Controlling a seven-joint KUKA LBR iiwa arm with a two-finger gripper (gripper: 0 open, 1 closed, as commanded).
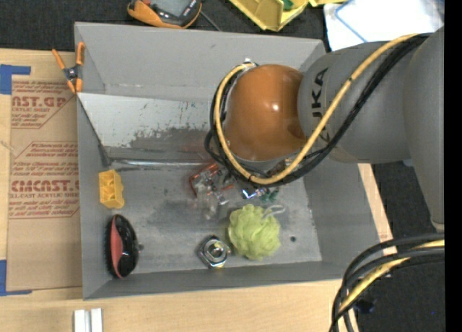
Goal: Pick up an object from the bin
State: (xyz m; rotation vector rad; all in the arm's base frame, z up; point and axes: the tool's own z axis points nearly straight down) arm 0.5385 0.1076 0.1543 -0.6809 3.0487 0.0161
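My gripper (210,190) hangs low over the middle of the bin floor, under the arm's orange dome. A light green fuzzy puff (254,232) lies just to its lower right, close to it but apart. A small round shiny metal piece (214,252) rests below the gripper near the bin's front wall. I see nothing held in the gripper.
A yellow block (111,188) sits by the left wall. A black brush with a red edge (121,245) lies in the front left corner. The arm and its cables cover the bin's right and back parts.
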